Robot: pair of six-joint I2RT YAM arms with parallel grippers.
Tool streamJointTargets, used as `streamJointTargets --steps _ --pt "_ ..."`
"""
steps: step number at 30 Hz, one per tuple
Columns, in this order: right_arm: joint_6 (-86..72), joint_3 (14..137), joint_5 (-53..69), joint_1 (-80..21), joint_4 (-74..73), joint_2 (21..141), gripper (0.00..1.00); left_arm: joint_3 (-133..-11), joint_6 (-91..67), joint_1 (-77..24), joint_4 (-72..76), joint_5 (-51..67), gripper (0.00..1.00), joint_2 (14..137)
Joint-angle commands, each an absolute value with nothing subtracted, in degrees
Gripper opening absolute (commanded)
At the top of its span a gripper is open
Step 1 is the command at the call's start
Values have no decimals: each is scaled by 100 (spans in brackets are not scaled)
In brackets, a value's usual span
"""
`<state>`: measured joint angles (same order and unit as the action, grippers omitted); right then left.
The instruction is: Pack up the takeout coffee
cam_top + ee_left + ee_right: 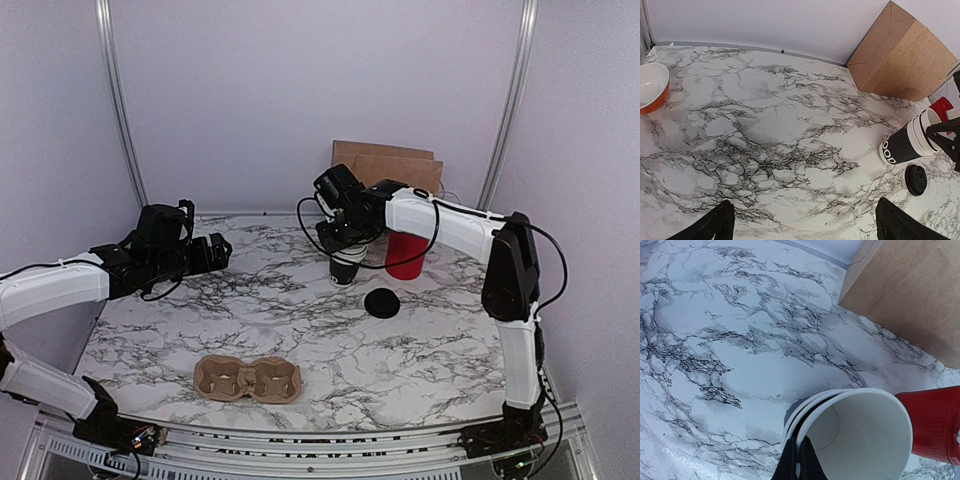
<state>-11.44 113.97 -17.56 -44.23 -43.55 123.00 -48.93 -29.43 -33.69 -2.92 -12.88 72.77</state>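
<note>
The takeout coffee cups [346, 268] stand nested in a stack at the back of the marble table, a black outer cup with white-rimmed ones inside. In the left wrist view the stack [907, 142] shows at the right, its black wall printed with white letters. My right gripper [799, 462] is shut on the near rim of the innermost cup [860, 435], the thin white rim pinched between its fingers. A small black round lid [381, 302] lies flat just right of the stack. My left gripper [805, 222] hangs open over bare table, well left of the cups.
A red cup [405, 255] stands right beside the stack. Behind it, a brown paper bag [388, 168] leans at the back wall. A brown pulp cup carrier [248, 379] lies near the front edge. An orange-and-white bowl [650, 87] sits at the far left.
</note>
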Motion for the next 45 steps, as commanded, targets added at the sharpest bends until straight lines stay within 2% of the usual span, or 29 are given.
streamJointTargets --steps 1,11,21,33,45 --pt "-1015 11803 -2156 -4561 -4535 12355 0 -5062 -2987 -3391 -369 -1283 99 7338" --pt "-727 12120 -2525 -4713 -4842 12446 0 -5148 -2989 -3392 -337 -1187 99 7501" --pt "-371 11982 -2293 -5072 -4697 12368 0 -5168 -3073 -3387 -164 -907 99 7616" --pt "-16 11349 -1182 -5467 -3781 12144 0 -5381 -4185 -3390 1287 697 99 8643" --pt "88 11750 -1546 -5534 -4038 12173 0 -5628 -4607 -3444 1902 1254 99 9374"
